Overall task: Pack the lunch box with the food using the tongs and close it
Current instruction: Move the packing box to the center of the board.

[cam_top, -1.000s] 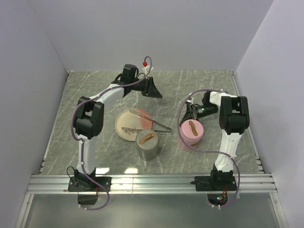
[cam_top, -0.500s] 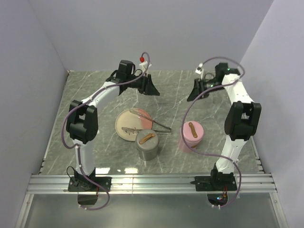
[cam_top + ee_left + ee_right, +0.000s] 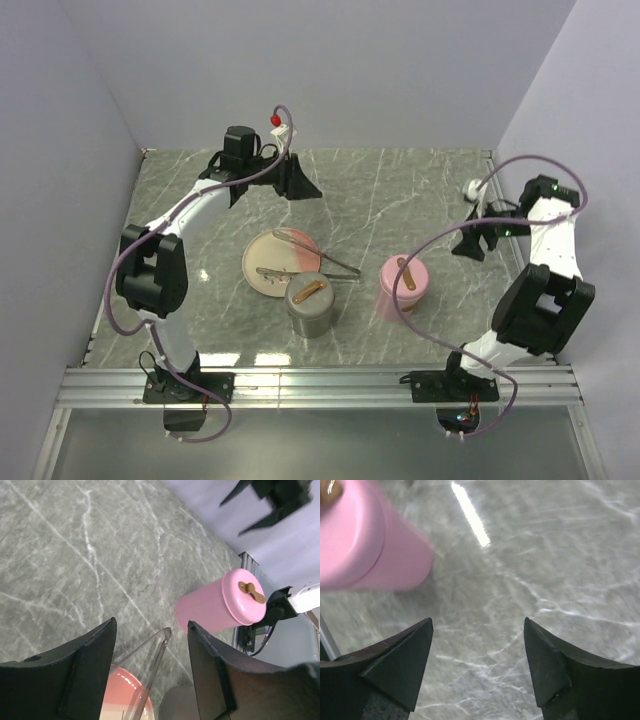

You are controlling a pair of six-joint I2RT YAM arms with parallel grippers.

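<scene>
The silver tongs (image 3: 318,263) lie across the pink-and-cream plate (image 3: 262,270), their joined end (image 3: 165,633) pointing toward the pink tin. The lunch box shows as two round lidded tins with brown handles, a pink one (image 3: 403,284) and a grey one (image 3: 311,306). No food shows; it is hidden or out of view. My left gripper (image 3: 298,188) hangs open and empty over the back of the table, behind the plate, and the tongs show between its fingers (image 3: 95,670). My right gripper (image 3: 470,243) is open and empty, right of the pink tin (image 3: 360,545).
Grey marble tabletop (image 3: 370,190) with lilac walls on three sides. A metal rail (image 3: 320,382) runs along the near edge and carries both arm bases. The plate and the two tins cluster at the table's middle.
The right arm lifted off the pink tin, swung to the back, then came down to the right side. The left arm drifted slightly left. Both grippers opened wider.
</scene>
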